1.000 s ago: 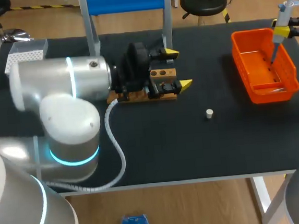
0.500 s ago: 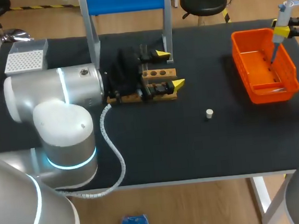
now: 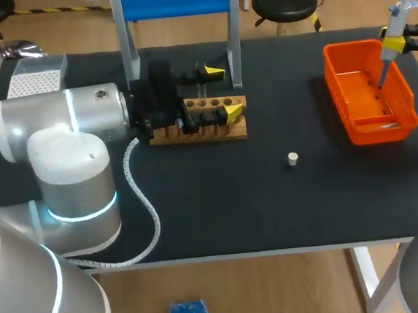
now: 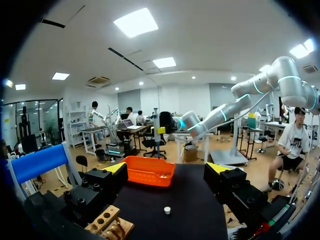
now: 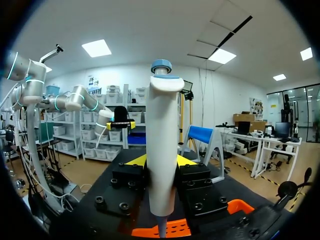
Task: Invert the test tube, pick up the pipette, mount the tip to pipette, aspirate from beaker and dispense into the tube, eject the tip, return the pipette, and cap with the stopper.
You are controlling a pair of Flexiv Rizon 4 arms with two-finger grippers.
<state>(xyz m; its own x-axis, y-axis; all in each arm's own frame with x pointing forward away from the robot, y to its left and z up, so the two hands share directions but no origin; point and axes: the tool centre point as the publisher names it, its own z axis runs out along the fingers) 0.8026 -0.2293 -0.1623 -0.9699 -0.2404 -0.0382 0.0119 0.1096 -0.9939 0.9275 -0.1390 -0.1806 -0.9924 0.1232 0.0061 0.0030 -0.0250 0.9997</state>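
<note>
The pipette hung upright over the bin, clamped in the right gripper. A low sideways move could have knocked its nozzle against the bin wall. The left gripper stood spread over the rack and might have nudged it.

Black table top on white leg at near right. Wood-tone floor all round. Black stool beyond far edge; yellow-black tape at far left. White ceiling with rectangular panel lights. White walls. Storage shelving along wall.
</note>
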